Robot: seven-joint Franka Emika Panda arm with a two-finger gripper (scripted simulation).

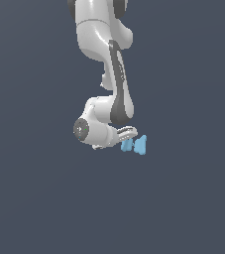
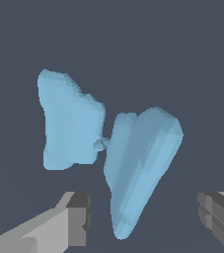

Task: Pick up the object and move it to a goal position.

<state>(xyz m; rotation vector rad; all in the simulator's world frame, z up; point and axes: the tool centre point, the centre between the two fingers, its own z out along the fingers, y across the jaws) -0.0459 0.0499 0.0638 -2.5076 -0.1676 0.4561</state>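
Note:
The object (image 1: 136,145) is a small light-blue bow-tie shape, two flared lobes joined at a narrow waist, lying on the dark surface. In the exterior view my gripper (image 1: 129,134) hangs low right beside it, at the end of the white arm. In the wrist view the object (image 2: 74,123) fills the middle of the picture. The tip of its longer lobe reaches into the gap of my gripper (image 2: 148,217). The two grey fingertips (image 2: 79,217) stand wide apart, neither touching the object. The gripper is open.
The white arm (image 1: 104,39) comes down from the top of the exterior view. A plain dark grey-blue surface (image 1: 34,198) stretches all around with no other object in sight.

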